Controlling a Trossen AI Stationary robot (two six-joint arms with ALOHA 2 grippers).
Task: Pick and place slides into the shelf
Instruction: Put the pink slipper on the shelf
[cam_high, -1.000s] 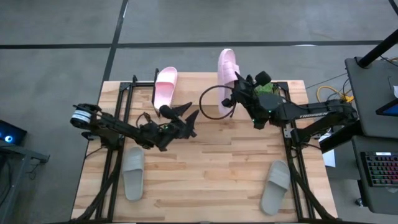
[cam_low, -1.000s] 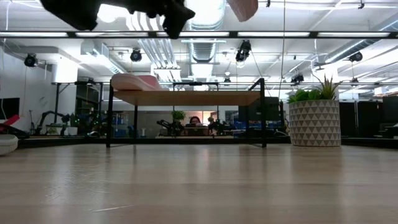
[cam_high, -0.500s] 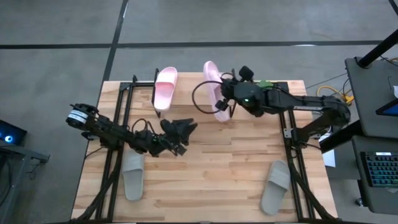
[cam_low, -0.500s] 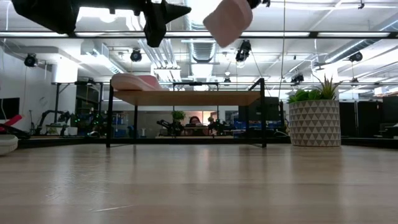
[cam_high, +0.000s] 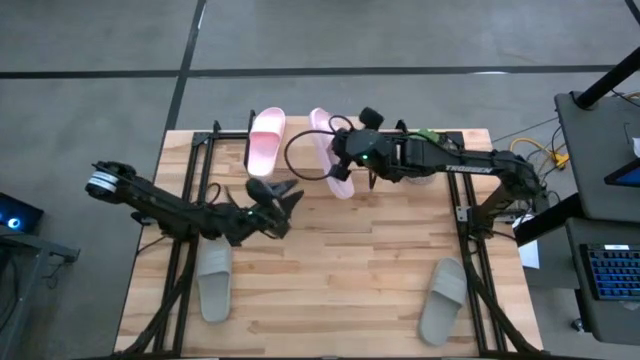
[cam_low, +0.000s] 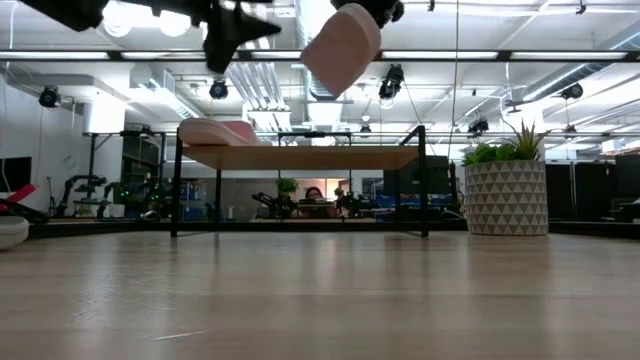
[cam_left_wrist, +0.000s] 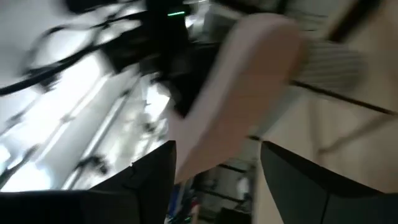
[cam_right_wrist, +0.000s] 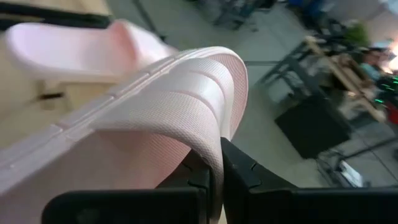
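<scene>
One light pink slide (cam_high: 265, 140) lies flat on the shelf (cam_low: 300, 157) at the table's far left. The second pink slide (cam_high: 326, 150) hangs in the air just to the right of it, tilted, with my right gripper (cam_high: 342, 163) shut on it; it shows high up in the low view (cam_low: 342, 48). My left gripper (cam_high: 285, 203) hovers open over the table's middle left, nearer than the shelf, holding nothing. Two grey slides lie sole down on the table, one near left (cam_high: 213, 280) and one near right (cam_high: 443, 300). My right gripper pinches the held pink slide's wide strap (cam_right_wrist: 208, 140) between its two fingers, at the strap's edge. The fingers (cam_right_wrist: 239, 177) come from the table's right, slanting a little downward. The slide is lifted clear of shelf and table and is tilted.
Black frame bars run along the table's left (cam_high: 185, 250) and right (cam_high: 470, 250) sides. A potted plant (cam_low: 505, 190) stands on the table at the far right. The shelf's plank is bare to the right of the first pink slide.
My right gripper has carried the pink slide from beyond the table's far edge toward the left and slightly down, tipping downward; the slide now hangs beside the one on the shelf. My left gripper, still open, has drawn back toward the table's left.
</scene>
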